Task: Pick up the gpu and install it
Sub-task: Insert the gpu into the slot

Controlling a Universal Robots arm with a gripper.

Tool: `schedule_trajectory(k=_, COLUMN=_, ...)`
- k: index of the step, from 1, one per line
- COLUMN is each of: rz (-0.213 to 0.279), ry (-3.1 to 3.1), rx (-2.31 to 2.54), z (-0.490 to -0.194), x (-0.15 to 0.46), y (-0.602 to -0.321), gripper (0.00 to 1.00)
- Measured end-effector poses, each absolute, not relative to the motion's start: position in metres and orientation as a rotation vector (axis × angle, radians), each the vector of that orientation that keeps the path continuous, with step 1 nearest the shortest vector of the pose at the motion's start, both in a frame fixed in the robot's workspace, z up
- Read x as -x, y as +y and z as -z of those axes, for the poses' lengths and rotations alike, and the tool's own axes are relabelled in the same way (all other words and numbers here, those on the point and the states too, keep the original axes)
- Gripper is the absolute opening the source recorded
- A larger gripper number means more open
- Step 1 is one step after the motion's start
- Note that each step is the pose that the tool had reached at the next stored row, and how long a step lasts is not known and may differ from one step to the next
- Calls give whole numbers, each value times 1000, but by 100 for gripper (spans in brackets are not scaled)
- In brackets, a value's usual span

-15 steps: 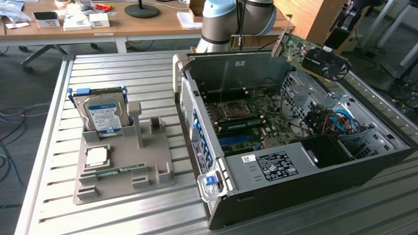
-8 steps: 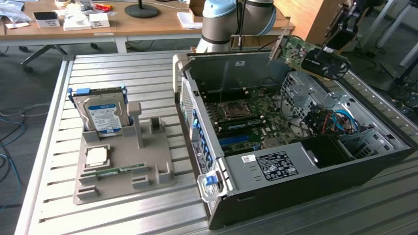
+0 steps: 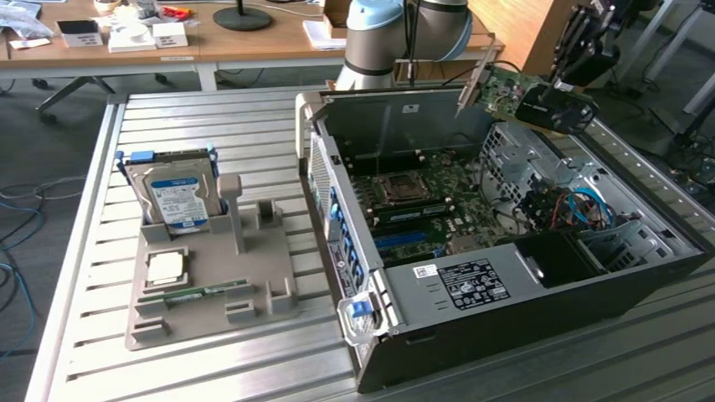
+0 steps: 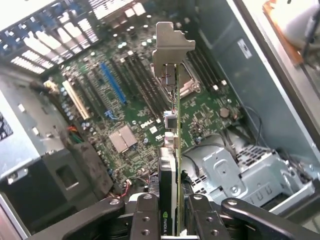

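Note:
My gripper (image 3: 544, 104) is shut on the gpu (image 3: 501, 89) and holds it in the air over the far right corner of the open computer case (image 3: 537, 301). The card's green board face and grey metal end bracket (image 3: 474, 84) point toward the exterior view's left. In the wrist view the gpu (image 4: 172, 150) stands edge-on between my fingers (image 4: 145, 215), with its bracket (image 4: 169, 47) at the far end. Below it lies the motherboard (image 4: 200, 112) with a blue slot (image 4: 112, 82) and a white slot (image 4: 75, 100). The card is clear of the board.
Beside the case on the exterior view's left, a grey holder (image 3: 207, 322) carries a silver hard drive (image 3: 173, 197), a processor chip (image 3: 166, 266) and a memory stick (image 3: 201, 293). Inside the case are a metal drive cage (image 3: 537, 159) and coloured cables (image 3: 575, 209). A cluttered desk (image 3: 223, 42) stands behind.

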State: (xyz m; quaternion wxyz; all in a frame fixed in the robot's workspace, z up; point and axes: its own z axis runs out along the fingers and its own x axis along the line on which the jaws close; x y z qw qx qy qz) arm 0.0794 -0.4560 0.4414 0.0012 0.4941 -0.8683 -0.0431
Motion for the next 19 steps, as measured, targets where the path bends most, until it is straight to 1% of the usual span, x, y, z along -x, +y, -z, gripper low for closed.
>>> schedule_trajectory(k=19, rz=132, ry=-2407, rx=-1987, z=-441, x=-79, y=-456, gripper=27)
